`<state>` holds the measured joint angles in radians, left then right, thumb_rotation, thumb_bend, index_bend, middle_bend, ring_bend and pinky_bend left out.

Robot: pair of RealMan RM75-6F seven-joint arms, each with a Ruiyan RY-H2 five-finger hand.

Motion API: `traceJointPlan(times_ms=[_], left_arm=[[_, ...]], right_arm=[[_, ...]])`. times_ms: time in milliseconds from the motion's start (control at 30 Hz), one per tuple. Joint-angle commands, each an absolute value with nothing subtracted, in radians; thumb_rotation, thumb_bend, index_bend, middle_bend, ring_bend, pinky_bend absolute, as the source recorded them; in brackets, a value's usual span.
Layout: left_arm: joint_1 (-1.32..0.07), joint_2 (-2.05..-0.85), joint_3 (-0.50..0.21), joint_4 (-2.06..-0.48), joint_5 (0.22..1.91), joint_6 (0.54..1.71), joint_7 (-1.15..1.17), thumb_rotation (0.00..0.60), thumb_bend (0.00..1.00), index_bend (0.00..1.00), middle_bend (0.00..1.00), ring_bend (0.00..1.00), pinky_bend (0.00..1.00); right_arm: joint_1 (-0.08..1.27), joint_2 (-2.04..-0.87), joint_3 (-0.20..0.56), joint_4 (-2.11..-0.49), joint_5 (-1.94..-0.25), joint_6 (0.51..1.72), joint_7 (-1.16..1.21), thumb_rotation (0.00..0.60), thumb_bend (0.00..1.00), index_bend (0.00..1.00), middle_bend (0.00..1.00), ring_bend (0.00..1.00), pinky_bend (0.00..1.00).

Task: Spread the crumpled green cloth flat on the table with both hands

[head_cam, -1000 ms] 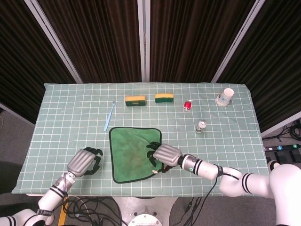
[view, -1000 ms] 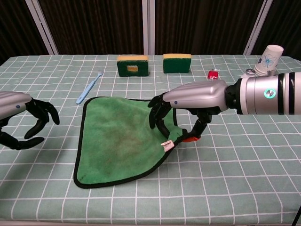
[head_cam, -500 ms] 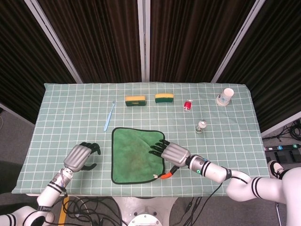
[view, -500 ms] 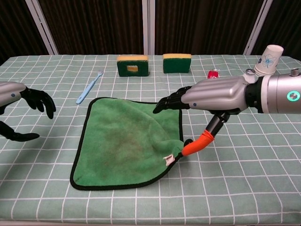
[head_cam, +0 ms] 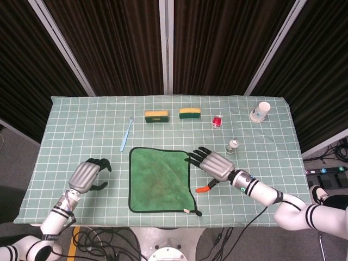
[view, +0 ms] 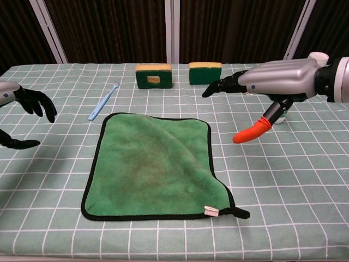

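The green cloth (head_cam: 159, 178) (view: 152, 164) with a black border lies spread out flat on the checked table, a small tag at its near right corner. My right hand (head_cam: 213, 165) (view: 262, 86) hovers just right of the cloth's far right corner, fingers spread, orange-tipped thumb pointing down, holding nothing. My left hand (head_cam: 87, 176) (view: 22, 106) is left of the cloth, apart from it, fingers loosely curved and apart, empty.
Behind the cloth lie a blue toothbrush (head_cam: 126, 134) (view: 103, 101) and two yellow-green sponges (head_cam: 156, 116) (head_cam: 190, 113). A red item (head_cam: 217, 121), a small bottle (head_cam: 232, 145) and a paper cup (head_cam: 260, 111) stand at the right rear.
My right hand let go of the cloth's right side and lifted away to the right. The cloth now lies flatter with its near right corner stretched out. My left hand drew back left.
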<state>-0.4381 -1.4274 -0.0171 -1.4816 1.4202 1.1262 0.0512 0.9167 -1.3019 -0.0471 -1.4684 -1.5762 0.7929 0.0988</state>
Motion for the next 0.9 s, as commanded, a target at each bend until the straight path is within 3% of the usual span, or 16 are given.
traceJointPlan(times_ms=[33,133,267,500,900], left_arm=[[-0.438,-1.429,-0.02,-1.484,1.419,1.129,0.054,0.6,0.28,0.47,0.4,0.36,0.32],[-0.438,-1.431,-0.023,-1.489,1.419,1.131,0.058,0.6,0.28,0.47,0.4,0.36,0.32],[-0.433,-1.432,-0.026,-1.499,1.418,1.141,0.062,0.6,0.28,0.47,0.4,0.36,0.32],[-0.42,-1.421,-0.03,-1.502,1.4,1.148,0.053,0.6,0.28,0.47,0.4,0.36,0.32],[-0.407,-1.409,-0.027,-1.505,1.382,1.135,0.023,0.6,0.28,0.47,0.4,0.36,0.32]], right_arm=[[0.907,-1.334,-0.007,-1.426,-1.494,0.772,0.064,0.306,0.0,0.11,0.0,0.0,0.0],[0.926,-1.394,0.038,-1.38,-1.388,0.705,0.022,0.366,0.03,0.29,0.03,0.0,0.0],[0.972,-1.503,0.089,-1.284,-1.253,0.625,-0.063,0.389,0.07,0.37,0.05,0.0,0.0],[1.056,-1.703,0.142,-1.073,-1.057,0.551,-0.205,0.388,0.11,0.39,0.06,0.0,0.0],[1.119,-1.856,0.153,-0.861,-0.895,0.521,-0.36,0.388,0.15,0.39,0.06,0.0,0.0]])
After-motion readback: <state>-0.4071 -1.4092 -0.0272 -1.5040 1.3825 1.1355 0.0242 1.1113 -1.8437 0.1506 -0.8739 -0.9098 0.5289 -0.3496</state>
